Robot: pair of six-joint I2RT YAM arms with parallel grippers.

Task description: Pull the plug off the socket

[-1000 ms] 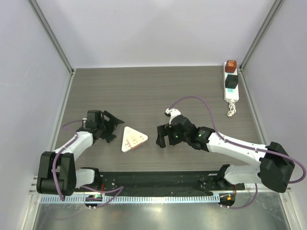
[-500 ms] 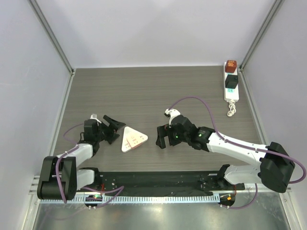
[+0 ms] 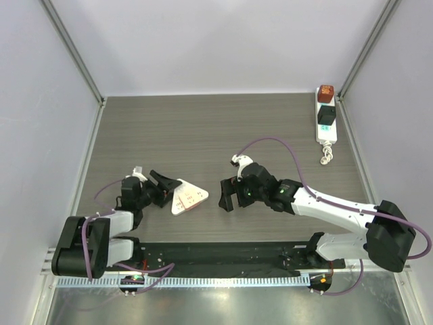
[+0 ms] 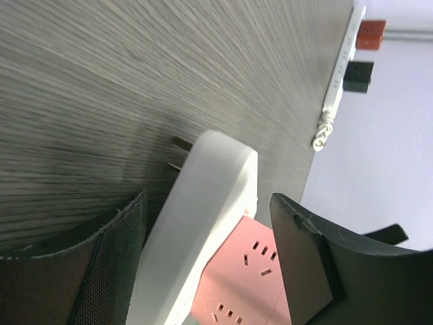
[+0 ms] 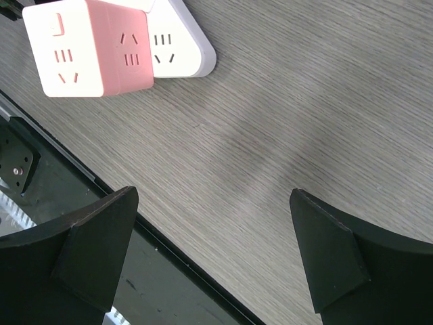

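Note:
A long white power strip lies at the far right edge with a red-brown plug (image 3: 326, 92) and a black plug (image 3: 327, 114) in it; its knotted cord (image 3: 327, 156) trails toward me. The left wrist view shows the socket (image 4: 336, 81) between the jaws. My left gripper (image 3: 172, 184) is open, at the socket. Its jaws straddle a corner of the socket, a white triangular plate (image 4: 203, 217) carrying a pink outlet cube (image 4: 250, 271). My right gripper (image 3: 229, 195) is open and empty just right of the plate (image 5: 177, 47).
Two metal prongs (image 4: 179, 145) stick out from under the plate's far edge. The black base rail (image 3: 216, 254) runs along the near table edge, close under the right gripper (image 5: 213, 196). Grey walls and metal posts (image 3: 74, 57) close in the table on three sides.
My left gripper has swung toward me and to the right, onto the plate's left corner, and its jaws have narrowed around it. The right arm has barely moved.

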